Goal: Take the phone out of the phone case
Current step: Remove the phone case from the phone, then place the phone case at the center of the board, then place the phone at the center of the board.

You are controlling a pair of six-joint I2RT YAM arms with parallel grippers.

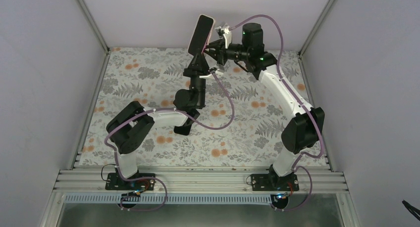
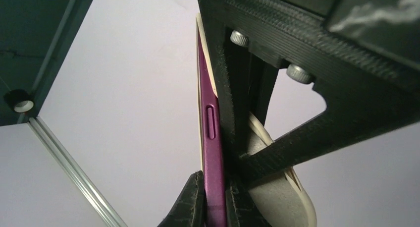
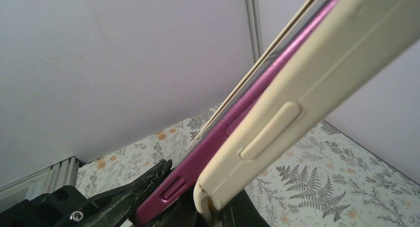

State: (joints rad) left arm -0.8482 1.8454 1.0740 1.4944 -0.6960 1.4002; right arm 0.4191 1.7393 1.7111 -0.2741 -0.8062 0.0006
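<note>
**Phone held aloft between two clenched pincers**

In the top view the phone (image 1: 200,33) stands tilted in the air at the upper middle of the frame. It is above the far part of the floral table (image 1: 148,83) and does not touch it. The left pincer (image 1: 200,53) comes up from below and is clenched on the phone's lower end. Its wrist view shows dark fingers (image 2: 190,204) pressed on either side of the purple edge. The right pincer (image 1: 215,44) reaches in from the right of the frame and is clamped on the cream phone case (image 3: 297,88). The case's lower corner sits between its fingers at the bottom of the right wrist view. At that corner the case bends away from the purple body; higher up it lies against the phone.
</note>
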